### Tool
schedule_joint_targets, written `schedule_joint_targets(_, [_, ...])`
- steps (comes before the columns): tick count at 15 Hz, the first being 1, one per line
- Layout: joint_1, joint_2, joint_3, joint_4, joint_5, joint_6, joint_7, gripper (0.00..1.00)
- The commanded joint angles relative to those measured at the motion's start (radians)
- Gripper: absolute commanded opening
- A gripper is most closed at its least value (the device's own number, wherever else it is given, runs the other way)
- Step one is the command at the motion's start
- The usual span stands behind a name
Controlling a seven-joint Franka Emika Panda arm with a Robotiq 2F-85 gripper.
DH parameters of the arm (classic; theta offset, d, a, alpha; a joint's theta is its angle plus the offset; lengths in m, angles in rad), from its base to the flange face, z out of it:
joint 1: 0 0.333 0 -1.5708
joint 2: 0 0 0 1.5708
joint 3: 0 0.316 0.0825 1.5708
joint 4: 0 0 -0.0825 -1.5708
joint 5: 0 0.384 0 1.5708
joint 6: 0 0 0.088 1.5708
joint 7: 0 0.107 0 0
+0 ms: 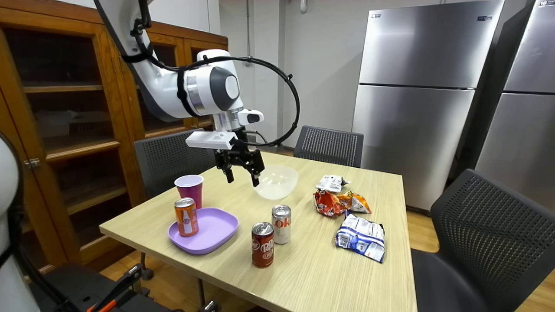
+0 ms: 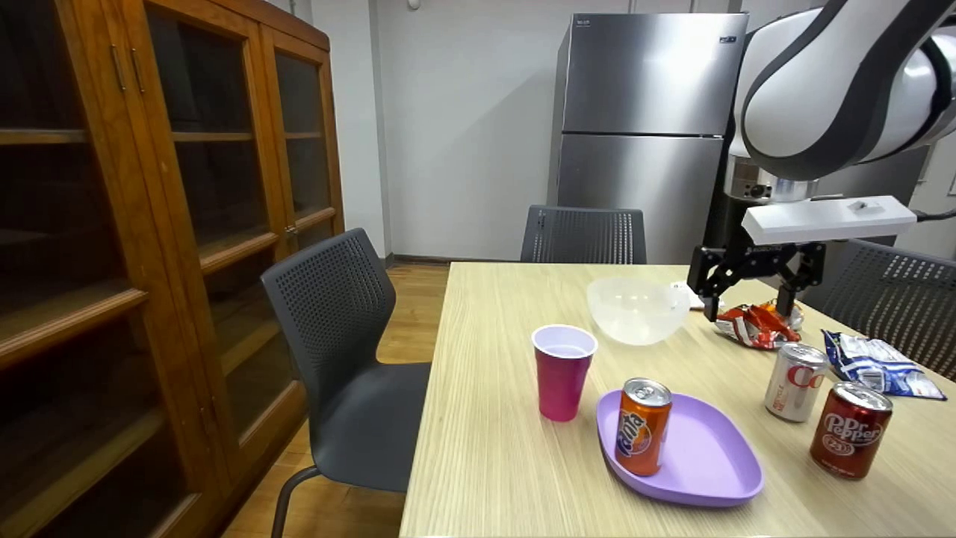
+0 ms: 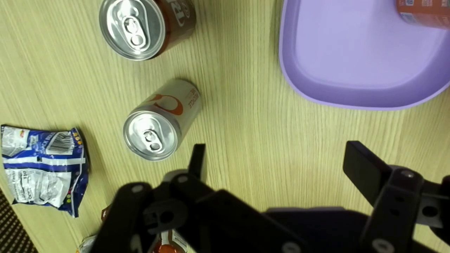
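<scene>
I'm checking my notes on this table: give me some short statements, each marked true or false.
1. The orange can stands on the purple plate. True.
2. The gripper is shut on the orange can. False: it is open and holds nothing.
3. The silver can and dark red can both stand upright. True.
4. The purple plate holds every can. False: only the orange can is on it.
5. The cup stands mouth up. True.

In both exterior views, dark perforated-back chairs [image 2: 340,314] stood around the worktop [image 2: 493,456]; beyond were a glass-fronted wooden cabinet [image 2: 175,246], a pale wall [image 2: 463,149] and a steel refrigerator [image 2: 638,175].
</scene>
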Motion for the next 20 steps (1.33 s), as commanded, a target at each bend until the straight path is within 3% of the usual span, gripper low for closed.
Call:
schedule_joint_targets(1, [-0.009,-0.001,0.01,0.001,0.0,-0.002,-0.001,1.0])
schedule_joint_targets(10, [-0.064,0.004,0.003,-0.008,0.094,0.013,-0.243,1.0])
schedule_joint_targets(20, [-0.139,0.086,-0.044,0.011,0.132,0.045,-0.289,1.0])
